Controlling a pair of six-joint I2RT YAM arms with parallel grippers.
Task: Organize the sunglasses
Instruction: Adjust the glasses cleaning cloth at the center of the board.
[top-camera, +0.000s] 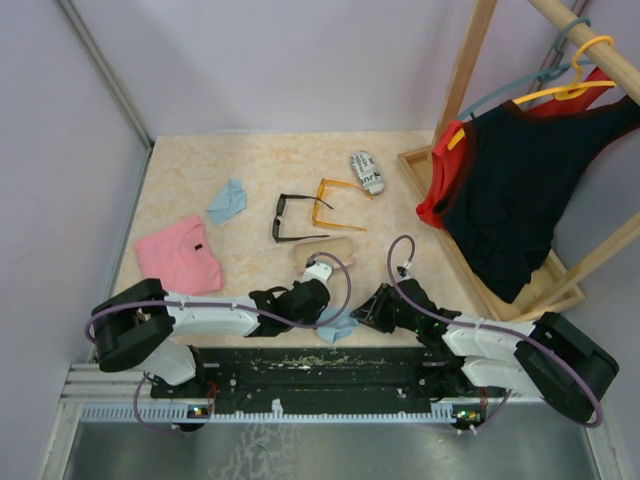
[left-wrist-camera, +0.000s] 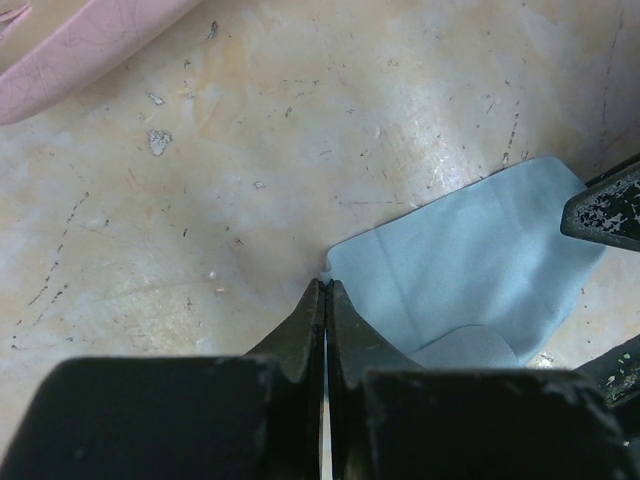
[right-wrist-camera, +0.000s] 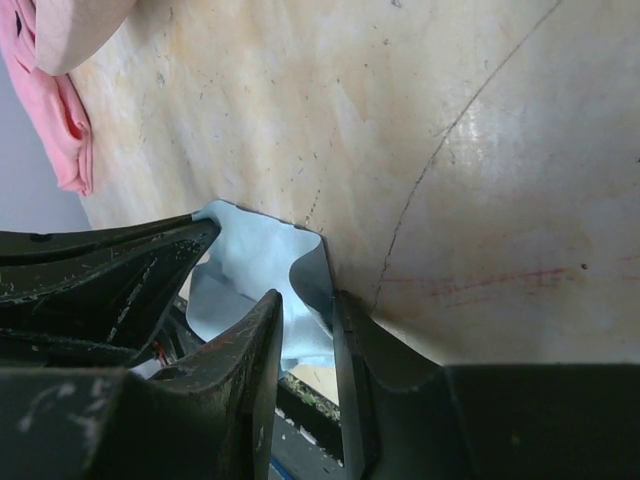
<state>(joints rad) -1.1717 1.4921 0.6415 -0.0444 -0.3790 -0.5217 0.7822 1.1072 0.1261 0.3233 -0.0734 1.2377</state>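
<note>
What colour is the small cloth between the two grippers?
Light blue; the cloth shows best in the left wrist view.

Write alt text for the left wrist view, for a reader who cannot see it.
The left gripper, jaws shut, has its tips at the corner of a light blue cloth on the beige table. A pink case shows top left; the right gripper straddles the cloth at right.

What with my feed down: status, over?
Left tool shut at blue cloth corner. Right tool slightly open astride its edge. Black sunglasses, orange sunglasses untouched mid-table; pink case lies just nearer.
</note>
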